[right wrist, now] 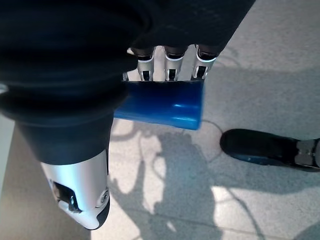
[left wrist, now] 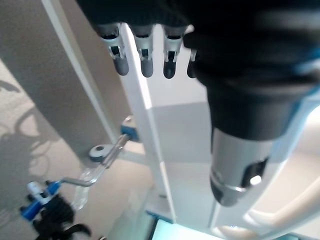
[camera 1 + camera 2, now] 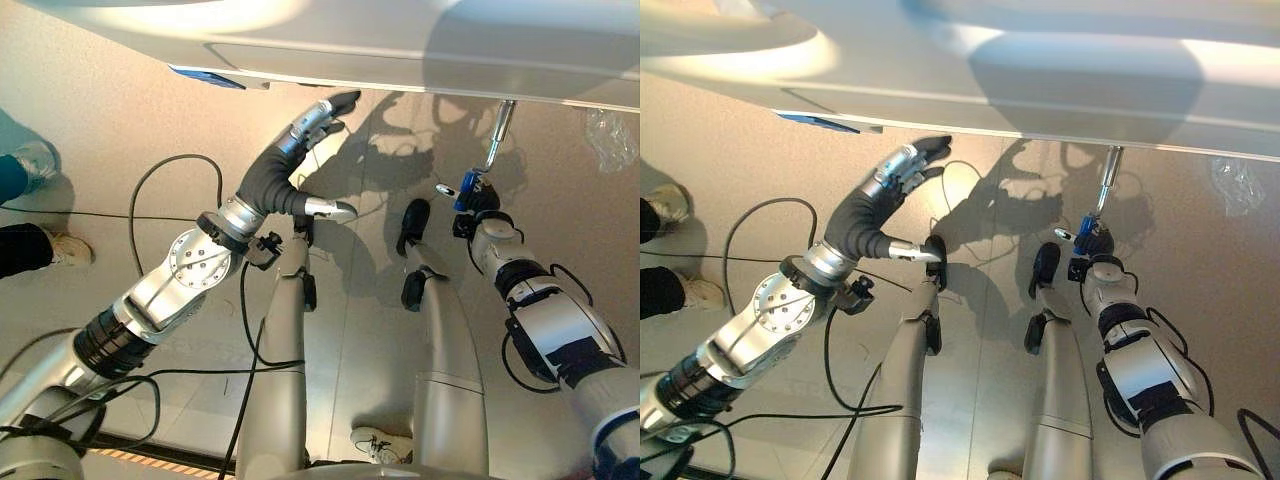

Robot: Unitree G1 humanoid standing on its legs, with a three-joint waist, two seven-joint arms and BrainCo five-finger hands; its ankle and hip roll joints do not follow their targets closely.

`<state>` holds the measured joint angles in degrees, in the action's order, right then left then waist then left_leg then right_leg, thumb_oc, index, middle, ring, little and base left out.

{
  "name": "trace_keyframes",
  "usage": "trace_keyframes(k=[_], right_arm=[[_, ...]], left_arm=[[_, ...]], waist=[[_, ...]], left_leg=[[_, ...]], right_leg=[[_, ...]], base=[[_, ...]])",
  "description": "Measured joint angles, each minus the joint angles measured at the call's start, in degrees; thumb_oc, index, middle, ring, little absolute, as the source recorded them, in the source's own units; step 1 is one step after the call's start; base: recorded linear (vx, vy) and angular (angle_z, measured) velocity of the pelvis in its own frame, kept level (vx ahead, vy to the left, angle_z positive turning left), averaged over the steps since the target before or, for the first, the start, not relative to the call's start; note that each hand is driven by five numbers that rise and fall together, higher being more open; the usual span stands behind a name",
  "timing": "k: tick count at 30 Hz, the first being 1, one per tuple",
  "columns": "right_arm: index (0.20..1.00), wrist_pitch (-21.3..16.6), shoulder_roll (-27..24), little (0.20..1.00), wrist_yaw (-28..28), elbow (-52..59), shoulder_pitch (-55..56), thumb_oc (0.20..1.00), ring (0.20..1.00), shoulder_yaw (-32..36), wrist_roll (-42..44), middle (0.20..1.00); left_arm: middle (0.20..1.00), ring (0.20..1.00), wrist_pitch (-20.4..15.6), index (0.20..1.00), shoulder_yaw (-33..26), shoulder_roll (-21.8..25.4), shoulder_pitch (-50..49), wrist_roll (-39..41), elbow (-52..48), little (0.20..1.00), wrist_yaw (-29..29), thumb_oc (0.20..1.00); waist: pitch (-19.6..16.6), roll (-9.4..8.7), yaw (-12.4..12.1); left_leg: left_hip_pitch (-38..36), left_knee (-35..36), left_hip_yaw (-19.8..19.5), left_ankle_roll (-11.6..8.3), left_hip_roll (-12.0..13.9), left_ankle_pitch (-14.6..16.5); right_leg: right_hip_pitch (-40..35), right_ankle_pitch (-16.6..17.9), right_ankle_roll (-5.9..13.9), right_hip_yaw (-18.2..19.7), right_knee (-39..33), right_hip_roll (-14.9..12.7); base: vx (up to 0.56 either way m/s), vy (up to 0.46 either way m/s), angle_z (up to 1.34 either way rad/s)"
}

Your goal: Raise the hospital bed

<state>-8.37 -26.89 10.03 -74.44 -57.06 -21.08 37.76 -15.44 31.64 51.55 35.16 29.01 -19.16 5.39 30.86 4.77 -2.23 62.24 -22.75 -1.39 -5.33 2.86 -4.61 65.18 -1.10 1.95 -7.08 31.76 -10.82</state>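
Two hands by your bed: right hand open at the crank's blue handle; left hand, fingers straight, just under its edge.

Floor is showing pale, smooth, slightly glossy, in large tiles with thin seams. Warm light is falling across it, throwing hard, tangled shadows toward the far side. A crumpled clear plastic bag is lying on the floor at far right. A person's shoes are standing at the left edge; another shoe is resting near the bottom.
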Motion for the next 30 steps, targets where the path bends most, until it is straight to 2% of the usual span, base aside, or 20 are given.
trace_keyframes(k=[7, 8, 9, 10, 16, 30], right_arm=[[1.0, 0.1, -0.4, 1.0, -1.0, -0.7, -0.6, 1.0, 1.0, -0.1, 0.0, 1.0], [0.925, 0.1, -0.5, 0.925, -1.0, -0.7, -0.4, 0.925, 0.925, -0.1, 0.0, 0.925], [0.925, 0.1, -0.7, 0.925, -0.9, -0.6, -0.5, 0.925, 0.925, -0.1, 0.0, 0.925], [0.2, 0.1, -0.6, 0.2, -0.9, -0.8, -0.6, 0.2, 0.2, -0.1, 0.0, 0.2], [0.2, 0.1, -0.7, 0.2, -1.5, -1.0, -1.0, 0.2, 0.2, -0.4, -0.1, 0.2], [0.2, 0.2, 0.1, 0.2, -2.0, -1.8, -1.7, 0.2, 0.2, -1.1, -0.1, 0.2]], left_arm=[[1.0, 1.0, -0.1, 1.0, 2.0, 1.3, 1.3, 1.7, -0.1, 1.0, -1.0, 1.0], [1.0, 1.0, 0.0, 1.0, 2.0, 1.2, 1.1, 1.7, 0.0, 1.0, -1.0, 1.0], [1.0, 1.0, 0.0, 1.0, 2.0, 1.2, 1.3, 1.7, 0.0, 1.0, -1.0, 1.0], [1.0, 1.0, 0.0, 1.0, 2.0, 1.3, 1.3, 1.7, 0.0, 1.0, -1.0, 1.0], [1.0, 1.0, 0.0, 1.0, 2.2, 1.3, 1.0, 1.8, -0.1, 1.0, -1.4, 1.0], [1.0, 1.0, -0.1, 1.0, 3.0, 1.2, 1.9, 2.3, -0.7, 1.0, -1.5, 1.0]], waist=[[0.0, 0.0, -0.2], [0.0, 0.02, -0.4], [0.0, 0.02, -0.2], [0.0, 0.03, -0.2], [0.0, 0.05, 0.0], [0.0, 0.15, -0.3]], left_leg=[[0.1, 0.0, 0.5, 0.19, 0.0, 0.0], [0.2, -0.1, 0.5, 0.25, 0.0, 0.0], [0.3, 0.0, 0.7, 0.28, 0.1, -0.2], [0.6, 0.0, 0.6, 0.26, 0.0, -0.1], [0.2, -0.8, 0.8, 0.18, 0.2, 0.9], [0.5, -1.0, 0.7, 0.38, -0.1, 0.8]], right_leg=[[0.3, 0.0, 0.07, 0.4, 0.0, -0.2], [0.3, 0.2, 0.04, 0.4, 0.1, -0.2], [0.6, 0.3, 0.07, 0.3, 0.0, -0.2], [0.8, 0.3, 0.07, 0.3, 0.0, -0.1], [0.2, -0.3, 0.34, 0.4, 0.2, 0.1], [0.4, -0.2, 0.27, 0.5, 0.4, -0.3]], base=[[-0.01, -0.001, 0.0], [0.05, -0.004, 0.0], [0.0, 0.0, 0.0], [0.06, -0.003, 0.0], [-0.01, -0.001, -0.01], [0.0, 0.0, 0.0]])
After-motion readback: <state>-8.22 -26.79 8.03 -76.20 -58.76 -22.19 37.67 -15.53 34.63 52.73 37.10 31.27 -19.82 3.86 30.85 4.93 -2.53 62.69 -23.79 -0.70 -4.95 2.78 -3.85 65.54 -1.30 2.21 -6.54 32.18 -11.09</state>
